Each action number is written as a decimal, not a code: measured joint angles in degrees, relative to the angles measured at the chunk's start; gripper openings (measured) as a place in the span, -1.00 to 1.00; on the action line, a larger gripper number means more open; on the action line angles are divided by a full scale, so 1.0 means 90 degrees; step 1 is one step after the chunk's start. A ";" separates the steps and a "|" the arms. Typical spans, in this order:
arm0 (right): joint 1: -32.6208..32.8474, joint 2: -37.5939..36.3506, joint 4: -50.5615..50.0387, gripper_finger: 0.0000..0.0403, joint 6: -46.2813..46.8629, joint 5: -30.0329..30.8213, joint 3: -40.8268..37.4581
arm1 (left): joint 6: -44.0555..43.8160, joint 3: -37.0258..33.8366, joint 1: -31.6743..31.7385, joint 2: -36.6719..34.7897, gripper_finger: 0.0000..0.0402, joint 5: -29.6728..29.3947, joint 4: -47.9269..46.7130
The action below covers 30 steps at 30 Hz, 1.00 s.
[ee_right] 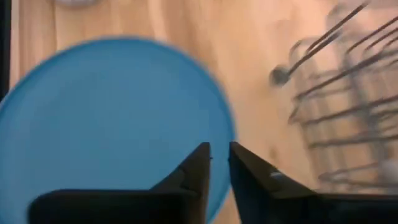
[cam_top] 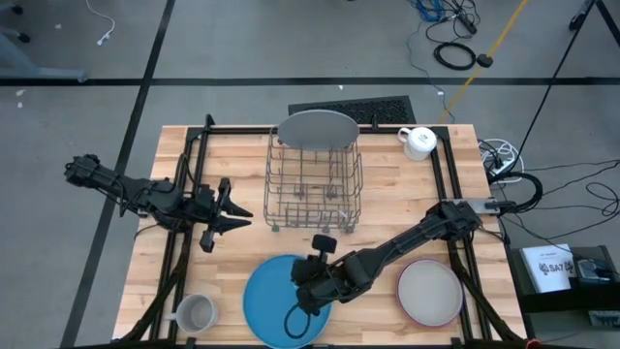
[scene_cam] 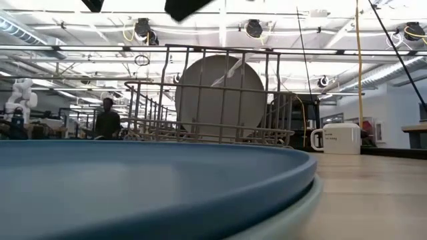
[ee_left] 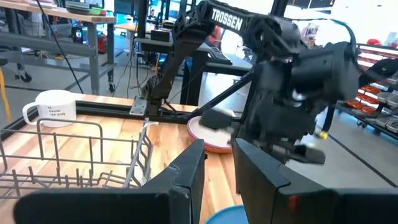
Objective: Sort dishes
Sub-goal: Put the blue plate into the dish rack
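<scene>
A blue plate (cam_top: 271,296) lies flat at the table's near edge. In the low view it (scene_cam: 133,187) rests on a lighter plate (scene_cam: 297,212). My right gripper (cam_top: 312,283) hovers over the blue plate's right part (ee_right: 112,118), fingers a narrow gap apart and empty. A large grey plate (cam_top: 315,128) stands on edge in the wire rack (cam_top: 312,184). A pink-rimmed grey plate (cam_top: 431,293) lies flat at the near right. My left gripper (cam_top: 232,206) waits left of the rack, slightly open (ee_left: 217,165) and empty.
A white mug (cam_top: 418,142) stands at the far right. A grey mug (cam_top: 194,313) stands at the near left. A black frame (cam_top: 184,174) runs along the table's sides. Bare wood lies between the rack and the plates.
</scene>
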 joint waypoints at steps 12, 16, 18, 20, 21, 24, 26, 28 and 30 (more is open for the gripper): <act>-0.0374 0.1031 -0.0287 -0.07 0.0084 -0.0524 -0.0010 | -0.0185 0.0000 0.0002 0.0000 -0.57 0.0003 -0.0009; -0.0581 0.1086 -0.0388 -0.10 0.0089 -0.0500 -0.0010 | -0.0189 0.0000 -0.0047 0.0000 -0.57 0.0084 -0.0041; -0.0675 0.1086 -0.0370 -0.10 -0.0012 -0.0504 -0.0007 | -0.0189 0.0000 -0.0115 0.0002 -0.57 0.0090 -0.0045; -0.0760 0.1086 -0.0352 -0.10 -0.0168 -0.0582 -0.0007 | -0.0189 0.0000 -0.0187 0.0002 -0.57 0.0094 -0.0046; -0.0804 0.1086 -0.0297 -0.10 -0.0277 -0.0694 -0.0007 | -0.0189 0.0000 -0.0216 0.0002 -0.57 0.0092 -0.0046; -0.0907 0.1086 -0.0131 -0.10 -0.0665 -0.0978 -0.0007 | -0.0187 0.0000 -0.0289 0.0002 -0.57 0.0087 -0.0043; -0.0966 0.1086 -0.0054 -0.10 -0.0885 -0.1010 -0.0007 | -0.0187 0.0000 -0.0328 0.0002 -0.57 0.0084 -0.0041; -0.1035 0.1085 -0.0007 -0.12 -0.1075 -0.1031 -0.0007 | -0.0188 0.0000 -0.0365 0.0002 -0.57 0.0078 -0.0041; -0.1121 0.1084 0.0003 -0.13 -0.1265 -0.1132 -0.0007 | -0.0187 0.0000 -0.0390 0.0002 -0.57 0.0078 -0.0038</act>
